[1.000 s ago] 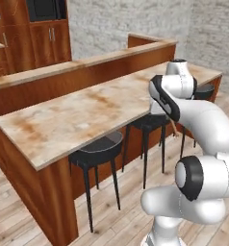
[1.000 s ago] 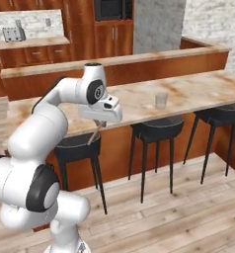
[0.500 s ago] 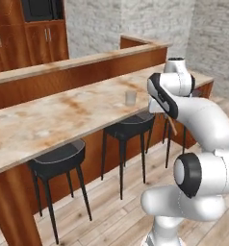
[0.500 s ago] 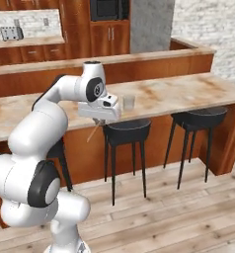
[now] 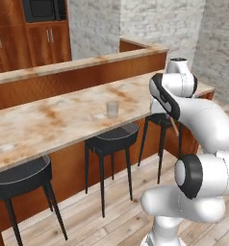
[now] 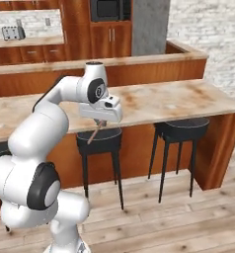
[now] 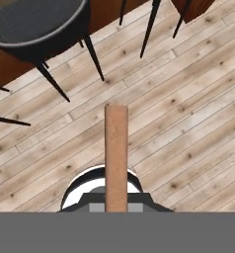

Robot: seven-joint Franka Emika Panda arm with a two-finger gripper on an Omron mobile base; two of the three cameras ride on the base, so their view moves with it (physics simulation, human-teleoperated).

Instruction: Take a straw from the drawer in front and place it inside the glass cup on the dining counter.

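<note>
Between the fingers (image 6: pixel 100 123) the straw (image 7: pixel 116 158) juts out, clamped.

My arm rises from the base, bends at the elbow and reaches forward at about chest height, with the wrist turned so the hand faces down at the floor. My gripper (image 6: pixel 100 123) hangs below the wrist with its jaws closed narrowly on the straw (image 6: pixel 95 133), which slants down out of them; in the hand view the straw (image 7: pixel 116 155) runs straight up the middle.
</note>
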